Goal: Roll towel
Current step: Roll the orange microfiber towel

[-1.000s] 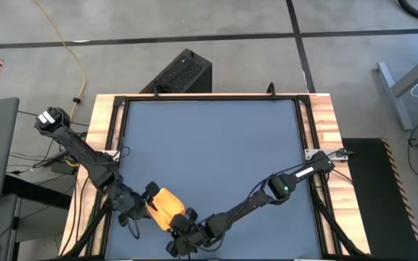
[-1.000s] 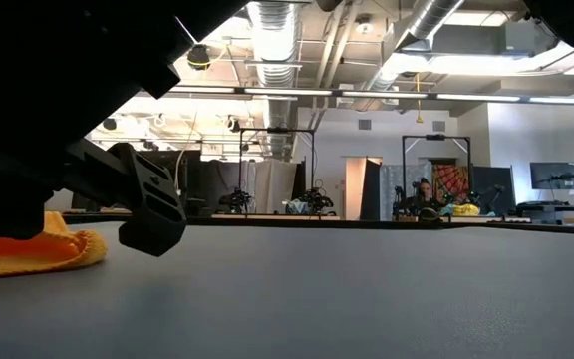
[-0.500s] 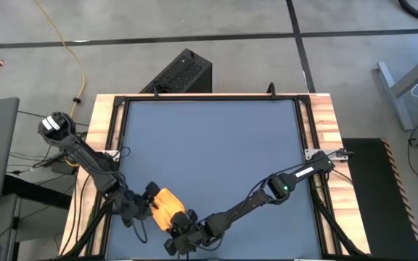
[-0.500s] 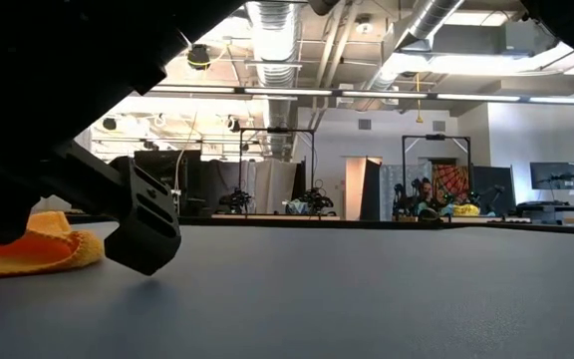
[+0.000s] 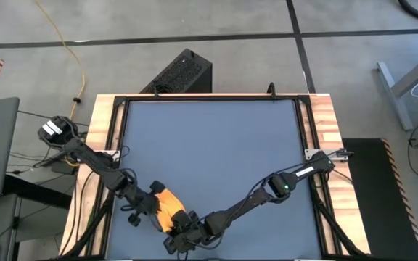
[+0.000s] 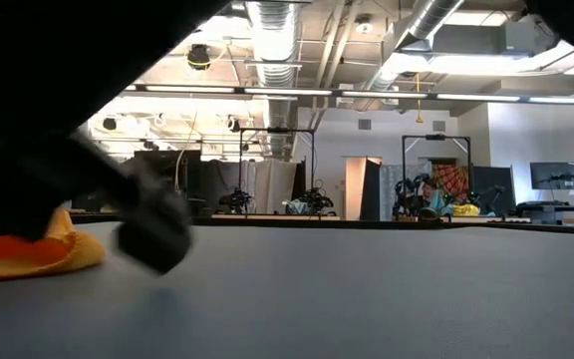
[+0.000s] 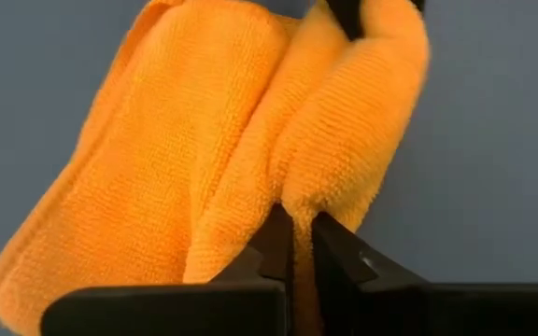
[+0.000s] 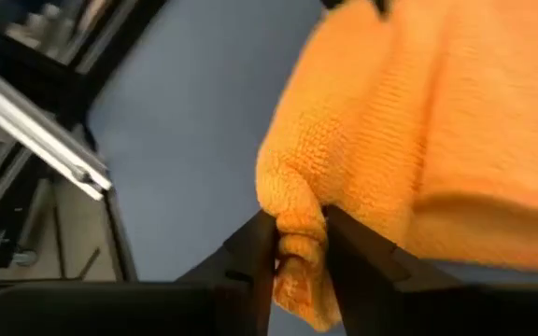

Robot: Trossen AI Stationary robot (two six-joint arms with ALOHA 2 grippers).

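- Towel, a small bright orange-yellow soft microfibre cloth, is seen bunched into loose lengthwise folds near the front edge of the dark blue tabletop, between the two claws.
- At the left gripper, the two dark fingers are clenched on a thin ridge of the cloth; the fold is pinched right between the tips, and the rest of the fabric spreads away ahead of them.
- At the right gripper, a knotted corner of the cloth sits between the fingers; the tips lie against it on both sides, so a grip on the fabric is judged, though how firm it is cannot be told.
- In the overhead view both claws, the left and the right, are set at opposite ends of the bundle, each touching it.
- In the table-level view only a low yellow heap is shown beside a blurred dark claw.
- The step in hand is judged to be gathering an edge so that a roll can be started.
- To do it well, both pinched ends should be kept level and turned the same way, so that the roll is kept even.
- The cloth should be kept low on the tabletop, and tension between the claws held light, lest a thin pinch be pulled free.
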